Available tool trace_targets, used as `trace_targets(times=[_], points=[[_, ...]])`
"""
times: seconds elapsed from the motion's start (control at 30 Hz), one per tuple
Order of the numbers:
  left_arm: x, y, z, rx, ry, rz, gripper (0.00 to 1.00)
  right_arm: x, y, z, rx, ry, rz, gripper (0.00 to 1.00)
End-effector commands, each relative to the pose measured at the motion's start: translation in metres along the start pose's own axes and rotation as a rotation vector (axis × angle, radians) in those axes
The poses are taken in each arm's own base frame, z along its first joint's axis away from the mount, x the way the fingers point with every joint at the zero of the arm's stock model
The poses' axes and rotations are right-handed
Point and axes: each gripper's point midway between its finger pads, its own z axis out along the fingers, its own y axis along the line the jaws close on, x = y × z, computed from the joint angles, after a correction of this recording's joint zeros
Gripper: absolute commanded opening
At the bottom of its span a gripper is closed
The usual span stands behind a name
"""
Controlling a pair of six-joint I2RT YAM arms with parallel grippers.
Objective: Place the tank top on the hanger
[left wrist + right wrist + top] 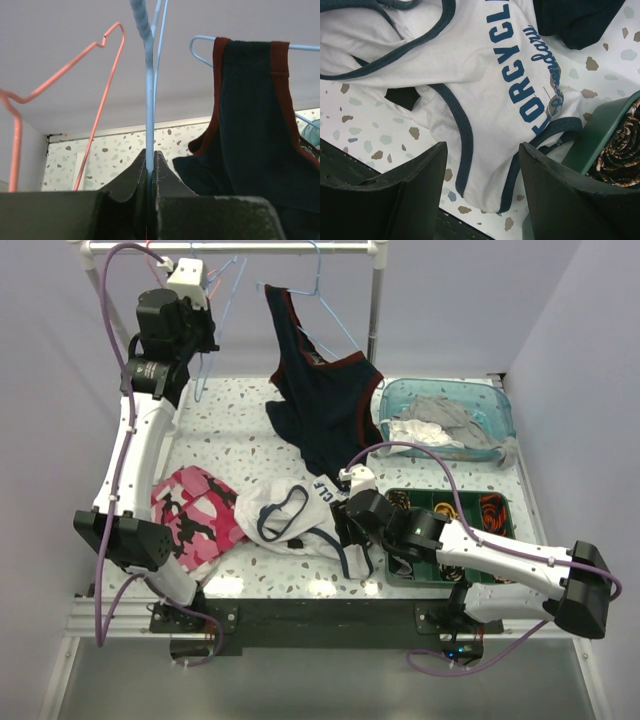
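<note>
The white tank top with navy trim and blue print lies crumpled on the table at front centre. It fills the right wrist view. My right gripper is open and hovers just above its near edge, with the navy-trimmed strap between the jaws and not gripped. My left gripper is raised at the clothes rail at back left. It is shut on the thin light blue wire of the hanger, which runs straight up from between the fingertips. The hanger hangs from the rail.
A dark navy top with red trim hangs from another blue hanger on the rail. A pink wire hanger hangs to the left. A pink camouflage garment lies front left. A clear blue bin and a green tray stand at the right.
</note>
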Motion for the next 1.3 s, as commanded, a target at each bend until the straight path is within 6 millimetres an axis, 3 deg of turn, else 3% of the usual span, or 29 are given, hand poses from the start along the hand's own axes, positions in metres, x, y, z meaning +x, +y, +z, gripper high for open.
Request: trace_targets(times=[0.0, 0.17, 0.57, 0.77, 0.87, 0.93, 1.07, 1.1, 1.27], points=[[-0.067, 0.005, -0.038, -0.038, -0.211, -0.023, 0.00, -0.009, 0.006, 0.000, -0.019, -0.025, 0.024, 0.63], [-0.061, 0.002, -0.044, -0.023, -0.185, -0.021, 0.00, -0.011, 0.008, 0.000, -0.024, -0.028, 0.025, 0.63], [-0.009, -0.010, -0.084, 0.003, -0.102, -0.026, 0.00, -0.015, 0.000, -0.007, 0.006, -0.037, 0.013, 0.65], [0.022, -0.018, -0.123, 0.014, -0.079, -0.059, 0.00, -0.020, -0.005, -0.019, 0.018, -0.032, 0.007, 0.66], [0.035, -0.025, -0.154, 0.060, -0.085, -0.088, 0.00, -0.021, -0.005, -0.028, 0.002, -0.031, 0.002, 0.65], [0.057, -0.033, -0.161, 0.092, -0.047, -0.108, 0.00, -0.018, -0.003, -0.031, -0.009, -0.011, 0.000, 0.64], [0.086, -0.056, -0.189, 0.210, -0.024, -0.160, 0.00, 0.007, 0.010, -0.031, -0.016, 0.049, -0.036, 0.61], [0.105, -0.060, -0.188, 0.224, 0.012, -0.169, 0.00, 0.019, 0.011, -0.029, -0.013, 0.068, -0.049, 0.61], [0.136, -0.080, -0.203, 0.297, 0.061, -0.209, 0.00, 0.065, 0.028, -0.030, 0.028, 0.091, -0.083, 0.58]])
